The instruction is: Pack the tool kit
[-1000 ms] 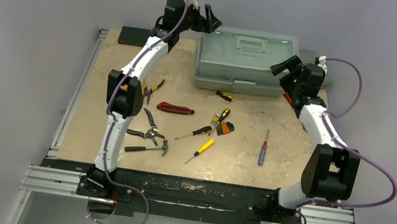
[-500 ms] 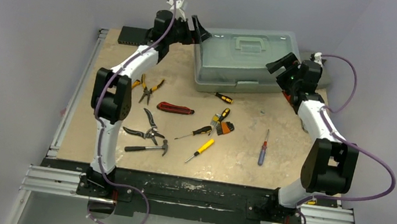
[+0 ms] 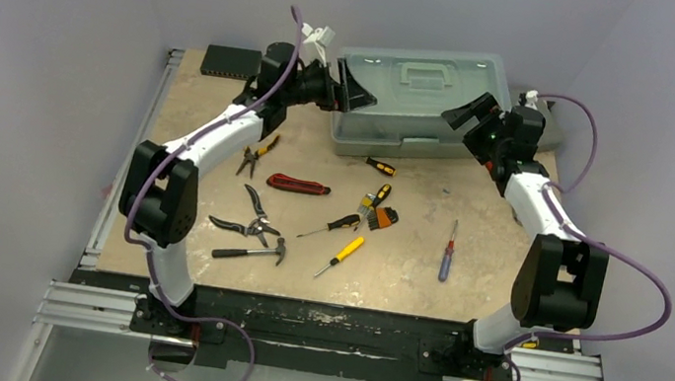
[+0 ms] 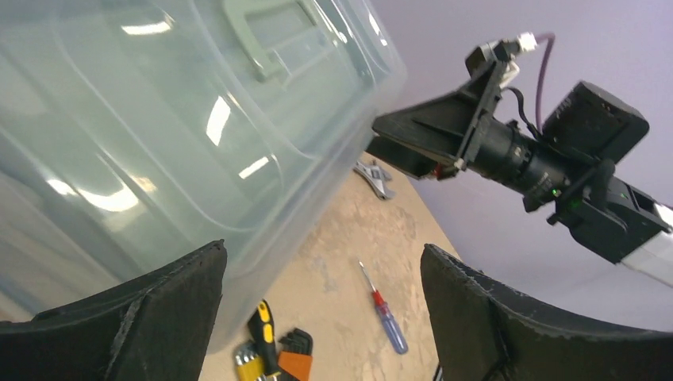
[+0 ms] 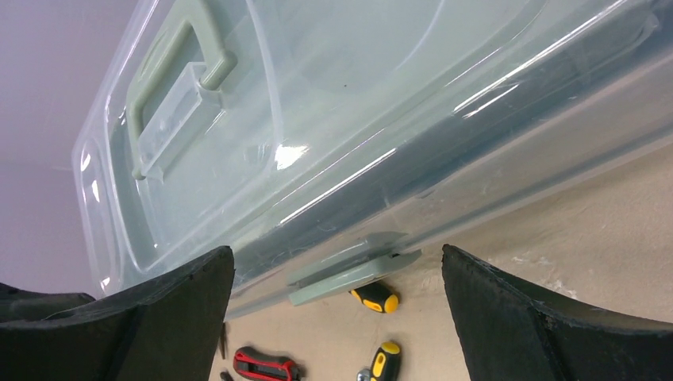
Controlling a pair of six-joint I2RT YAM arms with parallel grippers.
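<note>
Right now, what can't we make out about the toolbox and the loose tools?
- Toolbox contents: every view, the hazy lid and glare hide them.
- Toolbox's left end: top view, the left gripper covers it, so contact cannot be told.
- Front latch: right wrist view, unclear whether it is fastened.
- Small tool cluster: top view, too small to identify piece by piece.
</note>
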